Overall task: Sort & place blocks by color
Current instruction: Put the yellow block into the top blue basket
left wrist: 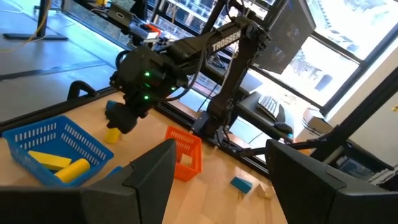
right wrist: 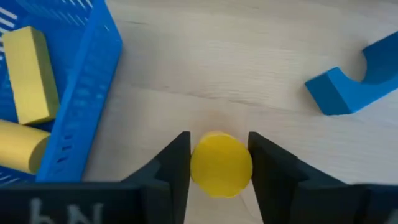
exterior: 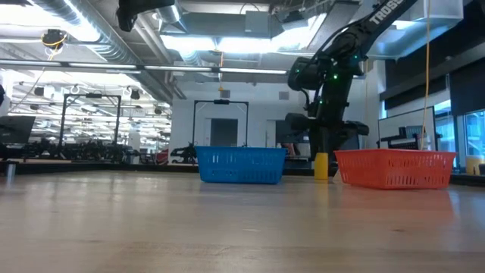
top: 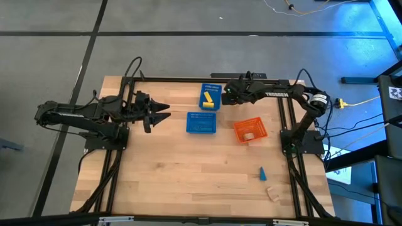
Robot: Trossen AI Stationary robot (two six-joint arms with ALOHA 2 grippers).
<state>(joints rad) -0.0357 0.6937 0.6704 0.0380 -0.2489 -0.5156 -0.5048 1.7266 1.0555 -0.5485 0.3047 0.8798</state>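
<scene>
My right gripper (top: 227,94) (right wrist: 219,137) is near the table's far edge, just right of a blue basket (top: 210,97), and is shut on a yellow cylinder (right wrist: 221,164). That basket holds a yellow bar (right wrist: 28,71) and another yellow cylinder (right wrist: 18,146). A blue arch (right wrist: 351,87) lies on the wood beside the gripper. A blue wedge (top: 262,173) and a wooden block (top: 273,193) lie near the table's right near corner. My left gripper (top: 163,113) (left wrist: 221,158) hangs open over the table's left half, away from every block. My right gripper pinches the yellow cylinder's round side (right wrist: 194,165) between its two fingers (right wrist: 177,158), coming from above and pointing down. The cylinder stands upright under the fingers (exterior: 321,165). Whether its foot rests on the table or hangs just above it, I cannot tell.
A second blue basket (top: 201,123) sits at the table's middle. An orange basket (top: 250,130) to its right has a pale wooden block (top: 249,135) inside. Bare wood (top: 188,182) covers the near half of the table.
</scene>
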